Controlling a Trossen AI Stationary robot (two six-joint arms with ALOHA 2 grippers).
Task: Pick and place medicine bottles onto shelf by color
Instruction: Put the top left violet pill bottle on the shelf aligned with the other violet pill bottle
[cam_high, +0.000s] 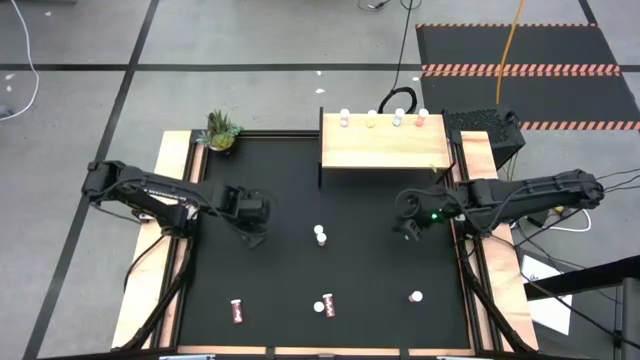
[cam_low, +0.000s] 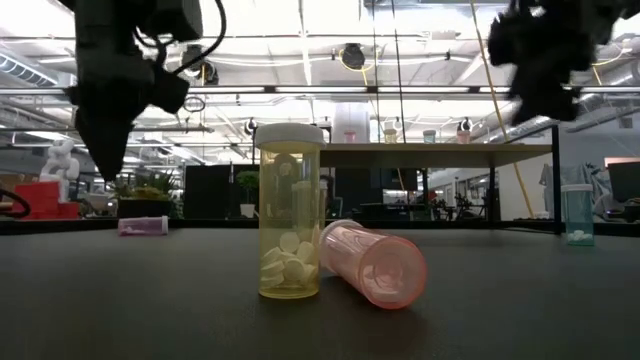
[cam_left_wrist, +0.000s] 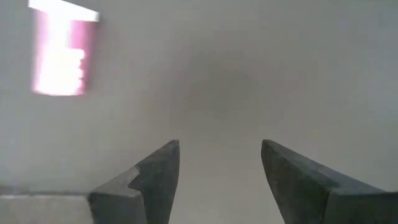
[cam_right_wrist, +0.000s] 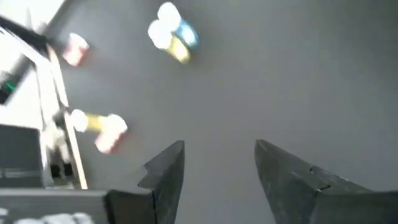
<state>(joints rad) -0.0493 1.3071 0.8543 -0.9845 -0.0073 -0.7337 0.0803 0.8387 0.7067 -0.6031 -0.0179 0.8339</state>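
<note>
While four small white-capped medicine bottles (cam_high: 382, 120) already line the pale wooden shelf (cam_high: 385, 148) at upper centre, six remain on the black table (cam_high: 290, 270) toward lower centre. Left tool (cam_high: 254, 238) and right tool (cam_high: 409, 230) hover empty, jaws parted.

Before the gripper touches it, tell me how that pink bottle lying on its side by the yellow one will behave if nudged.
The pink bottle lies on its round side, so a nudge would probably roll it. It looks like thin clear plastic, likely light and skittish. It seems to lean against the upright yellow bottle, which could tip if it shifts.
</note>
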